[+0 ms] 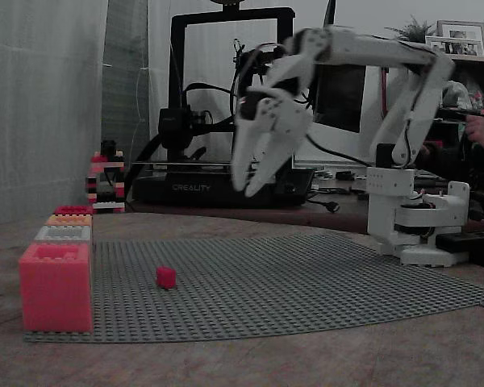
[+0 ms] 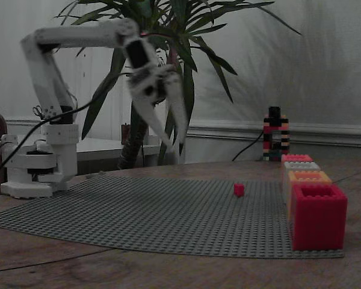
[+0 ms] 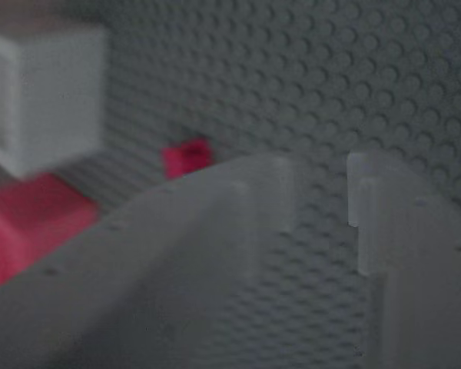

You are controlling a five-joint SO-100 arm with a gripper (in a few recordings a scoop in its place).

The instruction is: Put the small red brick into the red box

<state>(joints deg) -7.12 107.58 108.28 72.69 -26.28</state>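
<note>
The small red brick [image 1: 166,277] [image 2: 239,189] [image 3: 187,157] lies alone on the grey studded baseplate [image 1: 306,282], a short way from the row of boxes. The red box [image 1: 55,286] [image 2: 317,217] [image 3: 27,227] stands open-topped at the near end of that row, on the plate's edge. My white gripper [image 1: 247,189] [image 2: 178,152] [image 3: 319,207] hangs high above the plate, pointing down, well apart from the brick. Its fingers are almost shut, with nothing between them. In the wrist view the brick is up and left of the fingertips.
Behind the red box stand a white box [image 1: 63,234] [image 2: 301,165] [image 3: 46,96], an orange box [image 2: 308,177] and another red one [image 2: 296,158]. A brick tower [image 1: 105,181] [image 2: 275,133] rises past the row. A 3D printer [image 1: 226,105] stands behind the table, the arm's base [image 1: 411,218] on the plate's far side.
</note>
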